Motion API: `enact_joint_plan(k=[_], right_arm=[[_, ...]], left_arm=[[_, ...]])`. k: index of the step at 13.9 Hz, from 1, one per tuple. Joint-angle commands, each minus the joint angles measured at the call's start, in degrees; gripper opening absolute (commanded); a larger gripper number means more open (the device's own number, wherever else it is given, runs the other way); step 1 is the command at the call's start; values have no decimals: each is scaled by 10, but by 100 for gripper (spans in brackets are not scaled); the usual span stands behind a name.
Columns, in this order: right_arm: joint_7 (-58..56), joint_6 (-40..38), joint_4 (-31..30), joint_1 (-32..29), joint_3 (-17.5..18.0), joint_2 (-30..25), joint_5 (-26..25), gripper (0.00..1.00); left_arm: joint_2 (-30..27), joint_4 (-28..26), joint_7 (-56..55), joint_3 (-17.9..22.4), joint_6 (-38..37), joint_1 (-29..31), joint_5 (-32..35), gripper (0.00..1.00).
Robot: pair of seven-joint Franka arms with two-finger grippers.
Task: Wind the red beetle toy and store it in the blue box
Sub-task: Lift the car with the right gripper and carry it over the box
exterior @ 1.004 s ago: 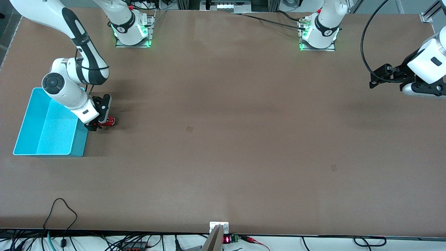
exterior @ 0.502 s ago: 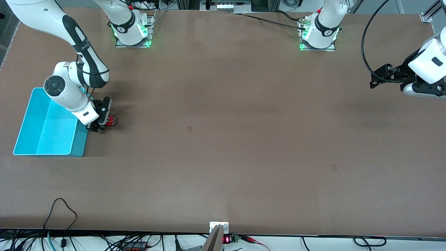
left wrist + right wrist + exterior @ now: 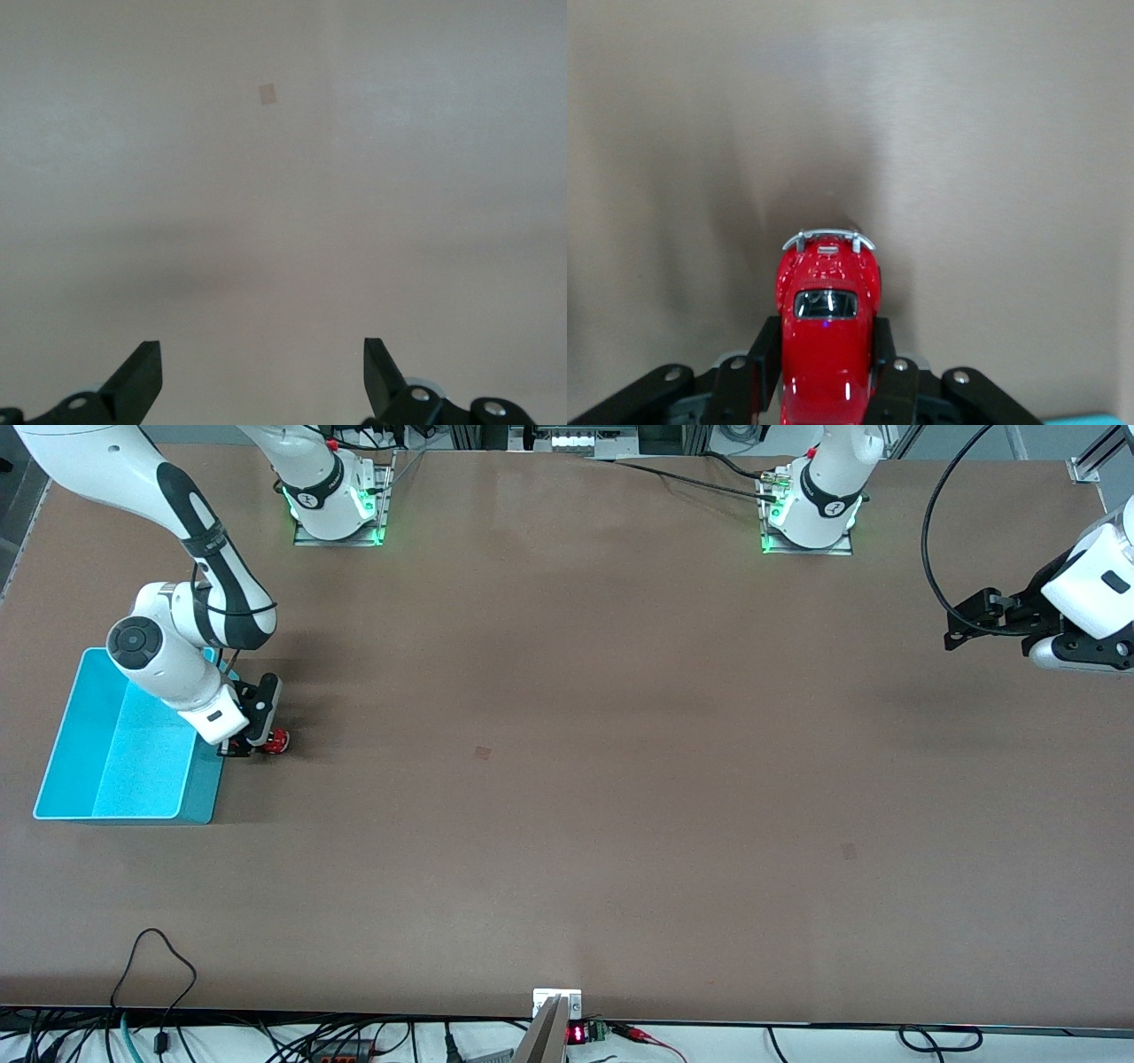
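right claw clamped, left claw spread

Front view bright, even overhead light — broad soft shadow bands across table, darker patch beside right arm. Green glow at both bases. Wrist views dimmer, greyish, softly focused; red beetle toy shows small glossy highlights — no harsh glare.

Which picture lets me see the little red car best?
The right wrist view: the red beetle toy fills the middle, roof, window and silvery bumper clear, held between the right gripper's fingers. The front view shows only a tiny red speck beside the blue box. The left wrist view shows only bare table.
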Motion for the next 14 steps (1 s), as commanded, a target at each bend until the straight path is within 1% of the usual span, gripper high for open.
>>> enact_joint_plan(k=[1,4,7,9,10,11,12,13,14], right_arm=[[105,-44,15,9,9,-39,4,0],[203,-116,46,34,9,-83,4,0],[281,-128,62,38,8,-127,14,0],[318,-129,64,34,-4,-142,21,0],[339,-135,63,34,-28,-145,28,0],[355,-157,63,34,-55,-145,55,0],[366,-178,63,34,-78,-144,114,0],[368,-182,63,35,-99,-139,150,0],[380,-182,63,36,-121,-128,160,0]], left_arm=[[-2,3,12,-2,-7,5,12,100],[-2,4,12,-2,-7,5,12,100],[-2,4,11,-2,-8,5,12,100],[-2,4,12,-2,-8,5,12,100],[-2,4,12,-2,-8,5,12,100],[-1,5,12,-2,-8,5,12,100],[-2,4,12,-2,-9,5,12,100],[-2,4,12,-2,-9,5,12,100],[-1,4,12,-2,-8,5,12,100]])
